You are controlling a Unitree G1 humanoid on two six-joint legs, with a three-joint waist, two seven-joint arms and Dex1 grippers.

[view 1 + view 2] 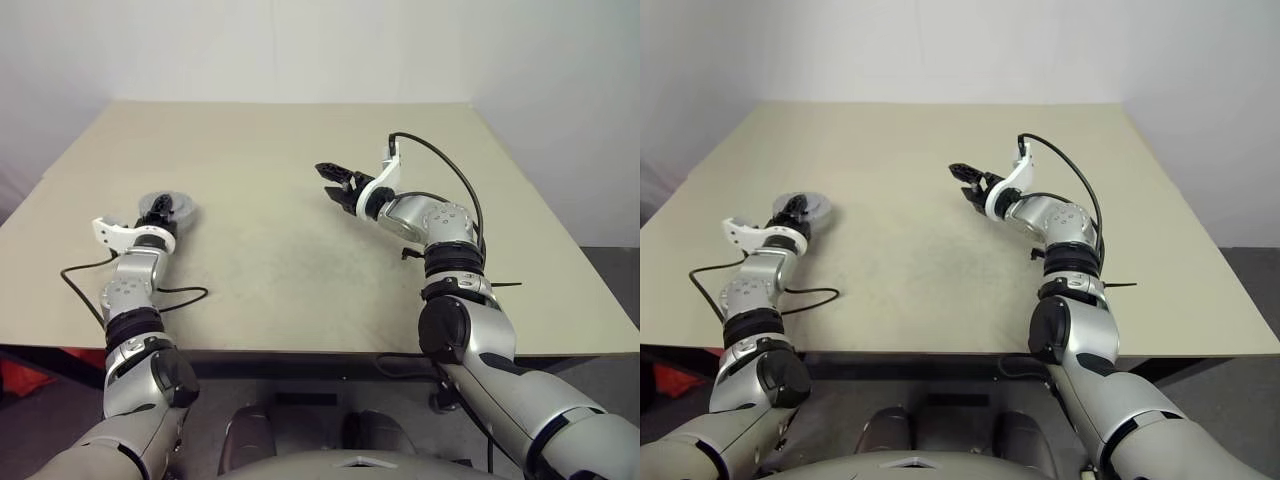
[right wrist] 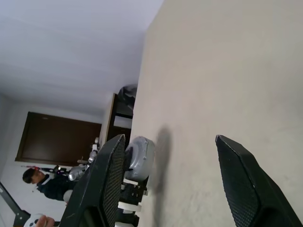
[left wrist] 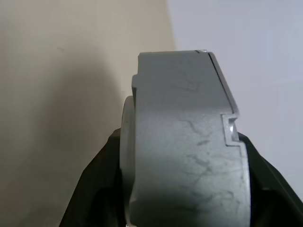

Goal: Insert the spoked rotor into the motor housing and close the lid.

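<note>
Two arms over a bare beige table (image 1: 300, 270) — left gripper (image 1: 160, 209) clamps the grey, scuffed motor housing (image 3: 189, 156); right gripper (image 2: 173, 156) gapes empty.

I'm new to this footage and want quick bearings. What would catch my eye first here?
The left gripper at the table's left side, clamped on a round grey metal part, the motor housing. Next, the right gripper hovering open and empty over the middle of the tan table.
</note>
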